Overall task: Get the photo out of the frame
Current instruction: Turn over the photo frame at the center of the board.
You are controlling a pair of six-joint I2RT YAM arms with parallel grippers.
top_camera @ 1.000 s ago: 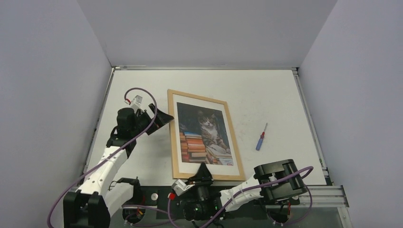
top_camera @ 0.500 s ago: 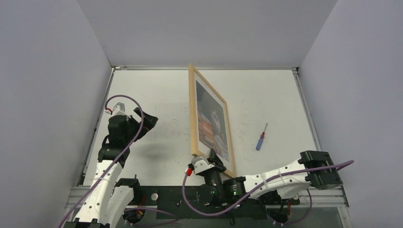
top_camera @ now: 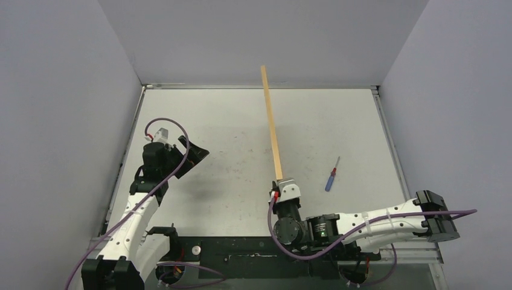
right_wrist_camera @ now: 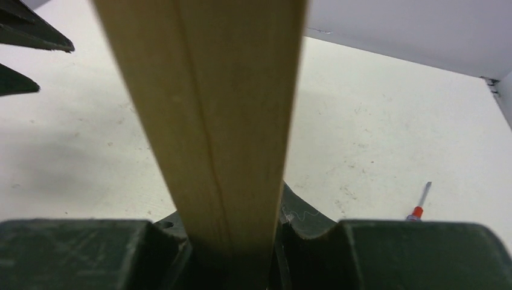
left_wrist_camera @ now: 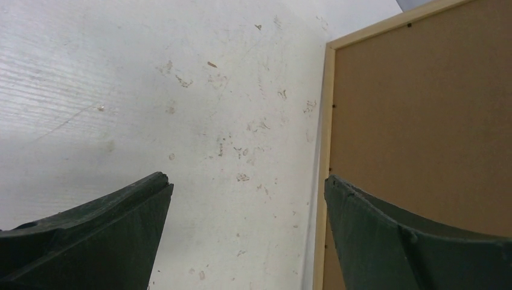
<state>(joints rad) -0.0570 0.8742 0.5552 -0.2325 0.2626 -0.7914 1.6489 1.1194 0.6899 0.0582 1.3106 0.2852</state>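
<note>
The frame [top_camera: 272,124] stands upright on edge, so from above it shows only as a thin light-wood strip running from the table's middle toward the back wall. My right gripper [top_camera: 282,184] is shut on its near end, and the moulding [right_wrist_camera: 205,121] fills the space between the jaws. In the left wrist view the frame's back faces me: a pale wooden rail [left_wrist_camera: 323,151] round a brown backing panel [left_wrist_camera: 422,109]. The photo is hidden. My left gripper [top_camera: 194,147] hangs open left of the frame, nothing between its fingers [left_wrist_camera: 246,180].
A small screwdriver [top_camera: 331,175] with a red and blue handle lies on the white table right of the frame, and it also shows in the right wrist view [right_wrist_camera: 419,205]. Grey walls close in the table on three sides.
The frame lay flat with the cat photo facing up. My right gripper has tipped it up and swung it rightward until it stands on edge. The left gripper stayed open at the left.
</note>
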